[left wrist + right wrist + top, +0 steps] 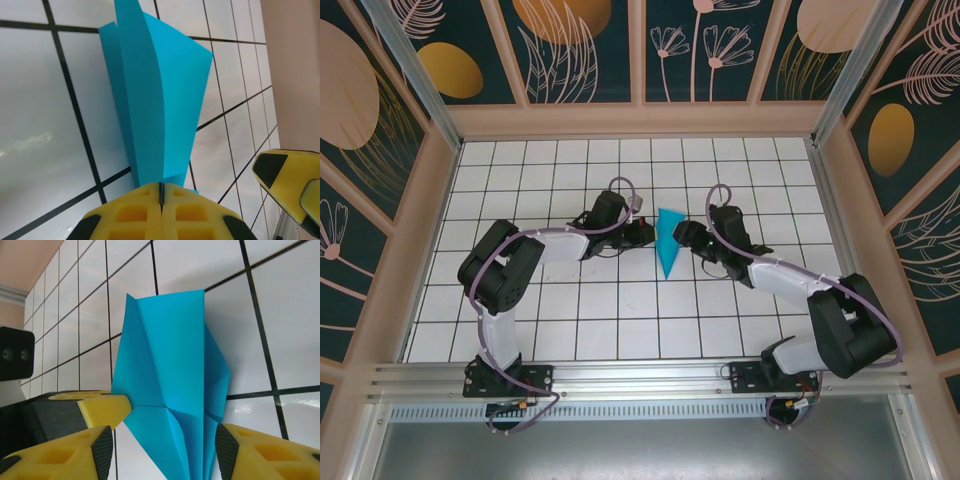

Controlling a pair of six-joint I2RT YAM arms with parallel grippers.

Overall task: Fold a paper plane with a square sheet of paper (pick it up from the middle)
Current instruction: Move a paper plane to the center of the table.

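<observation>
Teal paper, creased into a plane (667, 243), stands mid-way over the bench (620, 320), the left fingers (132, 215) clamped on its keel, the right fingers (250, 455) part-open astride it; final shaping, needing a light, square pinch.

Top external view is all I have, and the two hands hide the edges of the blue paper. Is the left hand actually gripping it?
Observer: Yes. From its wrist camera, the left hand is shut tight on one edge of the paper plane.
Operator: And the right hand?
Observer: The right hand is open. It straddles the folded paper without clamping it.
Operator: Are the folds pressed flat?
Observer: No. Up close, the creased layers splay apart rather than lying together.
</observation>
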